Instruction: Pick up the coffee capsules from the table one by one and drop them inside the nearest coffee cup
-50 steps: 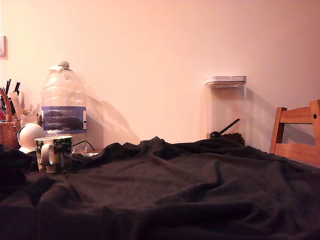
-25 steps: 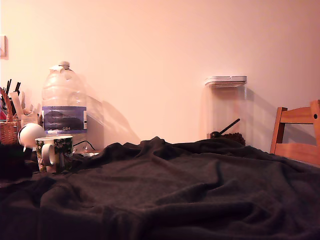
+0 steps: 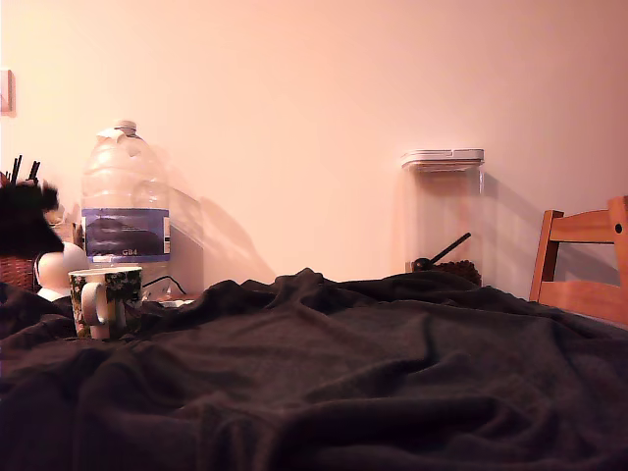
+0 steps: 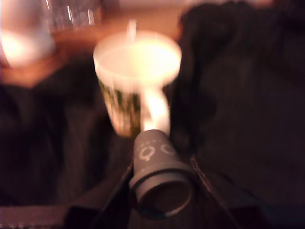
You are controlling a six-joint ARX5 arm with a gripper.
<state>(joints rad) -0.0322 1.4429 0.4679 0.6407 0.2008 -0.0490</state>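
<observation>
Gripper (image 4: 159, 179): we pinch the stubby, round-rimmed capsule (image 4: 159, 179).
Mug (image 4: 136, 78): glossy, leaf-patterned.
Table (image 3: 373, 383): rumpled cloth.

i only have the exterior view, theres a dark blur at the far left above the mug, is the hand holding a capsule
observer: yes. The wrist view shows the hand shut on a dark capsule, with a finger on either side.
operator: wheres the mug from there
observer: the mug stands upright just beyond the capsule, with its handle turned toward the hand. The capsule looks short of the opening.
operator: which way is the capsule lying
observer: on its side. Its round rim faces the wrist camera and its narrower end points at the mug.
</observation>
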